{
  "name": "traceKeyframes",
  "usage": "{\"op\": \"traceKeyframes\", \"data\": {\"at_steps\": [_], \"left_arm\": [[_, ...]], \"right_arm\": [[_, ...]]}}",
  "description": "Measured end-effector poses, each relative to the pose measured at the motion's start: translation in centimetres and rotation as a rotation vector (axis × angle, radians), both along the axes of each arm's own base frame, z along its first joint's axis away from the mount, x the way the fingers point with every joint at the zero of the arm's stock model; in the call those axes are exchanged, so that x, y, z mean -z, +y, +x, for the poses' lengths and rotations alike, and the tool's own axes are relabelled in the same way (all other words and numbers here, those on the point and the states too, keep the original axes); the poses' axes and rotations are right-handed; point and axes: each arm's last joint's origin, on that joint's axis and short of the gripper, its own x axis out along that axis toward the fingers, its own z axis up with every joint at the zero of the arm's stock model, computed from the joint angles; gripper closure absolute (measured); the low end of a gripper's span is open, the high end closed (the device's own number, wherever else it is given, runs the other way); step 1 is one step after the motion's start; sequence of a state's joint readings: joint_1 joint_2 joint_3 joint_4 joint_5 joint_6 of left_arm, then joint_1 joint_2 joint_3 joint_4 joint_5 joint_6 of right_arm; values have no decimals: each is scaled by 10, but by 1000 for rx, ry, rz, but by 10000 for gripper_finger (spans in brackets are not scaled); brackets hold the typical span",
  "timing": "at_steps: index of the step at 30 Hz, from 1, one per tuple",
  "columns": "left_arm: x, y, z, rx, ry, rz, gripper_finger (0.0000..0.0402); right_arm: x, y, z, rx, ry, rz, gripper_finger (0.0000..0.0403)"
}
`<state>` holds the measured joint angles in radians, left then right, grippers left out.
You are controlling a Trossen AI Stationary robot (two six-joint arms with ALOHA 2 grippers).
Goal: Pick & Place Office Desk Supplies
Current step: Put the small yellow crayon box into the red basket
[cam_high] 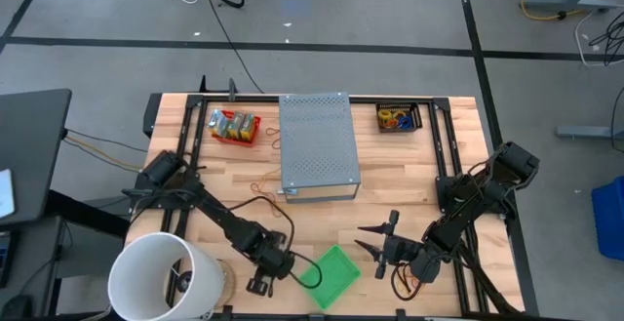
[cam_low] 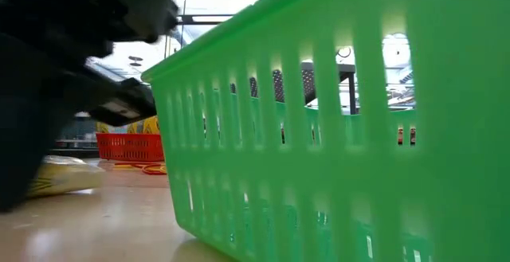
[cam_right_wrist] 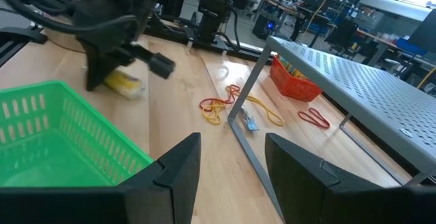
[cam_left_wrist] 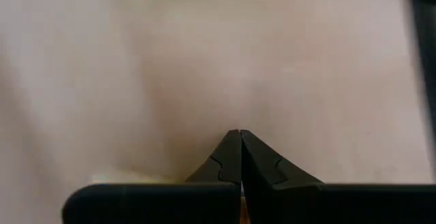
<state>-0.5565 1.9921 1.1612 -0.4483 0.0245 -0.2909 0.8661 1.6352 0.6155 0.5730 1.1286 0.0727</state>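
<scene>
Thin orange and red rubber-band loops (cam_right_wrist: 219, 106) lie tangled, seemingly overlapping.

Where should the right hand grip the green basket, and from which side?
Grip the green basket by its top rim, on the wall facing the right hand, coming from above. It stands upright and open-topped, and its thin slotted walls give a narrow edge that the open fingers could straddle. The left hand sits at the opposite side.
</scene>
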Motion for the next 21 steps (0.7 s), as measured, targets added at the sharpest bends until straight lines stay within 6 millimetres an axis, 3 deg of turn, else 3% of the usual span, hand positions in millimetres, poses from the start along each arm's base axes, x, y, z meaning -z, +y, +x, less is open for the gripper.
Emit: {"op": "traceKeyframes", "data": {"at_steps": [11,17,21], "left_arm": [[-26,17,-7,-169,-107,210,401],[-55,1,-22,-15,-185,179,398],[-75,-6,-34,99,-269,238,376]], "right_arm": [[0,0,0,0,-2,1,231],[0,0,0,-1,2,-6,231],[0,0,0,-1,3,-10,231]]}}
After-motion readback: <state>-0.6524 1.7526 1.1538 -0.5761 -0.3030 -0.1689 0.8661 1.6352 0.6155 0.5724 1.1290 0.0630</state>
